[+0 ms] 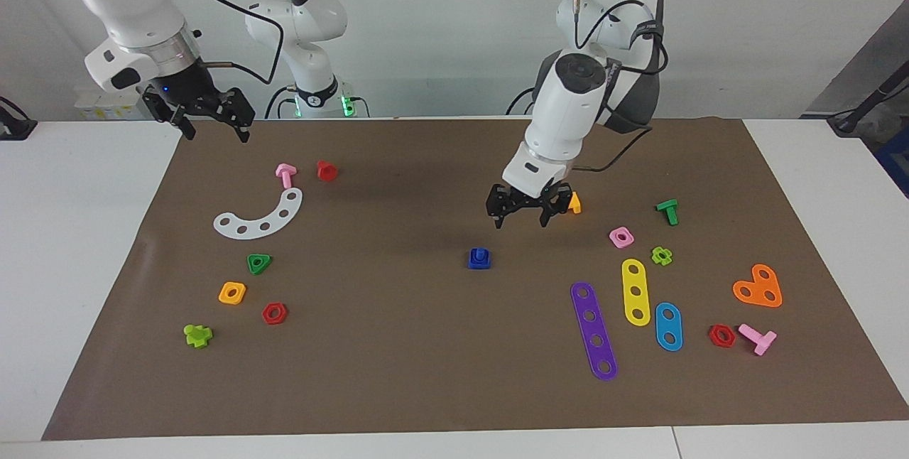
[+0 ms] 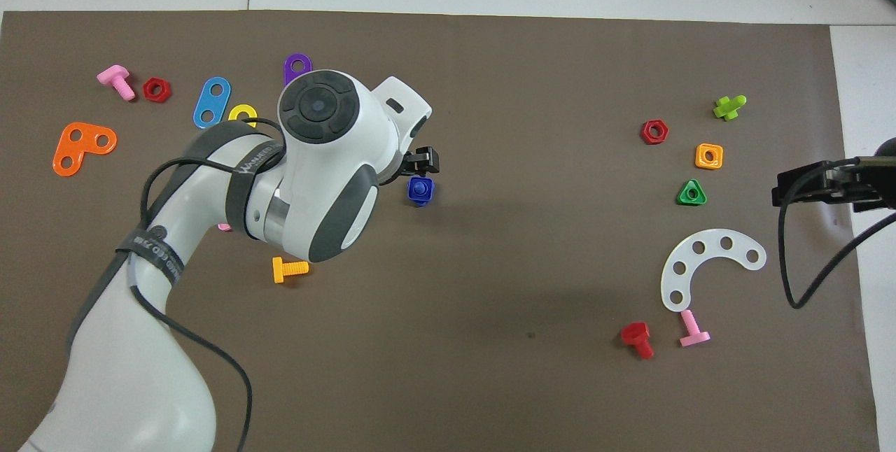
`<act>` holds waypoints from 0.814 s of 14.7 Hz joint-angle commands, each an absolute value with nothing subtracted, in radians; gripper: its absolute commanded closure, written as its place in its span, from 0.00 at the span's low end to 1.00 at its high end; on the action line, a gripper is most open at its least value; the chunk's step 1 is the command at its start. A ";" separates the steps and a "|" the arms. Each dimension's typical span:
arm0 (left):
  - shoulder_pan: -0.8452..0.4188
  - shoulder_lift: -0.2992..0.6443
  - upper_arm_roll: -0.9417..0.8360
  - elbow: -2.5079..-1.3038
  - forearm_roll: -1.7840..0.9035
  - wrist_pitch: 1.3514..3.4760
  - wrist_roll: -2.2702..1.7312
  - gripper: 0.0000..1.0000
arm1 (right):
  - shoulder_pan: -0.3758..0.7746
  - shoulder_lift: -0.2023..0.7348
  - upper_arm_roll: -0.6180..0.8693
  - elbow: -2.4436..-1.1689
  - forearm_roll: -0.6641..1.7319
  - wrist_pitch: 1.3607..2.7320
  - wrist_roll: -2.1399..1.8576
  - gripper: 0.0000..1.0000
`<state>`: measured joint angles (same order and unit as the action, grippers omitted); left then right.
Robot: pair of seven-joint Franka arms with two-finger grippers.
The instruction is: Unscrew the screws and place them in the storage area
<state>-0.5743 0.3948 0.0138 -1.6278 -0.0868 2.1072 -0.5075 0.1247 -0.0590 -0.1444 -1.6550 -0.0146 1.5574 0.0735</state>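
Right pincer [image 1: 210,120] waits open at the mat's ten o'clock corner. Blue screw [image 1: 480,258] stands mid-worktop [image 1: 398,345], apparently in its nut, untouched. Left pincer [image 1: 528,209] hangs open, empty, at its one o'clock. Unscrewing and storing remain.

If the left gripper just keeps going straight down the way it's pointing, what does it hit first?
Probably bare mat. The left gripper, jaws open, points down beside the blue bolt, which sits slightly off its line, though depth is hard to judge.
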 commanded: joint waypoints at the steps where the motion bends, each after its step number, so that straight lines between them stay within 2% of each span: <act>1: -0.615 0.480 0.037 -1.572 -0.072 2.157 -0.526 0.05 | 0.121 -0.083 -0.141 -1.678 -0.014 1.566 0.052 0.00; 12: -0.626 0.523 0.029 -1.663 0.035 2.324 -0.499 0.11 | 0.121 -0.083 -0.143 -1.678 -0.014 1.566 0.052 0.00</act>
